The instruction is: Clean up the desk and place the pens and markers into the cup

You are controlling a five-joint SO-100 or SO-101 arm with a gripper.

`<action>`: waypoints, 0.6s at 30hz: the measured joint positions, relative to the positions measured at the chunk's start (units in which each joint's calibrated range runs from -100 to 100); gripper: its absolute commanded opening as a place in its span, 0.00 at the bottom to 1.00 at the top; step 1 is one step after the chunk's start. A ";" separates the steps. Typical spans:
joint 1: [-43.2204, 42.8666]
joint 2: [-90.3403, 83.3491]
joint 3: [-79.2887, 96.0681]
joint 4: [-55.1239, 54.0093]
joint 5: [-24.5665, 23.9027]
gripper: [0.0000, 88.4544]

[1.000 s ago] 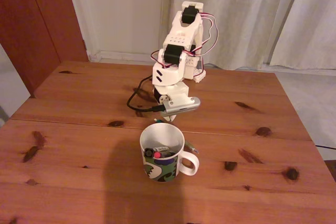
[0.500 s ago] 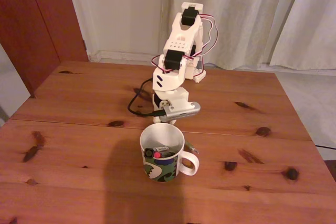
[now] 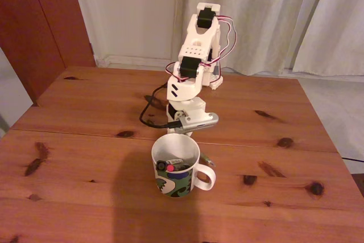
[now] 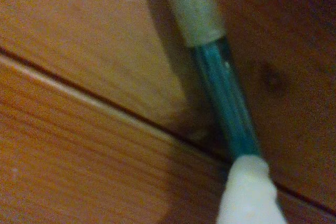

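Glossy white ceramic cup on knotty pine desk, two pens inside; translucent teal pen flat on plank seam behind cup; gripper state unclear

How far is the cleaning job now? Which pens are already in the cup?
Two are done: the white marker and red-ended pen sit inside the cup. The teal pen lies on the desk behind the cup, right at the claw. Whether it is gripped cannot be told. It remains.
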 measured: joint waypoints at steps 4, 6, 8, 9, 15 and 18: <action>-0.73 -0.25 2.21 -0.33 0.00 0.19; -1.39 0.17 3.82 -0.41 0.05 0.19; -1.83 -0.17 4.84 -0.41 0.05 0.19; -1.91 -0.17 5.52 -0.75 0.05 0.19; -1.91 -1.27 7.05 -0.66 0.05 0.19; -1.91 -1.27 7.05 -0.66 0.05 0.19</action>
